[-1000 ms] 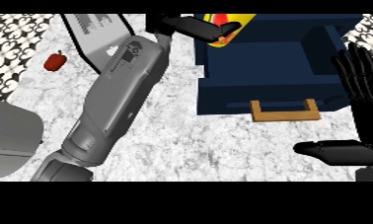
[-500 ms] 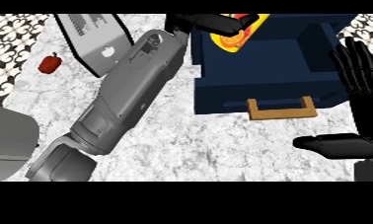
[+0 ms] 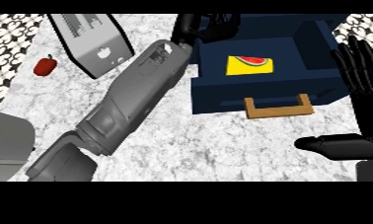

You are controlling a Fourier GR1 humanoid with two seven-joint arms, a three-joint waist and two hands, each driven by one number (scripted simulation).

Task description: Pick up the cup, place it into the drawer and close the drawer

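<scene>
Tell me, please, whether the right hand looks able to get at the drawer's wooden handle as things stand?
Probably yes. The right hand rests open at the view's right edge, and the wooden handle sticks out at the drawer's front just beside it, with bare counter between. The left hand is at the drawer's far corner, away from it.

— What is seen on the marbled counter (image 3: 218, 144) away from the work?

— A small red pepper (image 3: 45, 66) is found toward nine o'clock, near the left edge. A grey toaster (image 3: 91, 43) is laid out toward eleven o'clock, slots along its top end and tilted on the diagonal.

— Are the two touching?

— No, they are set apart, with bare counter between them. A grey rounded object (image 3: 15, 141) is cut off at eight o'clock; what it is cannot be told.
</scene>
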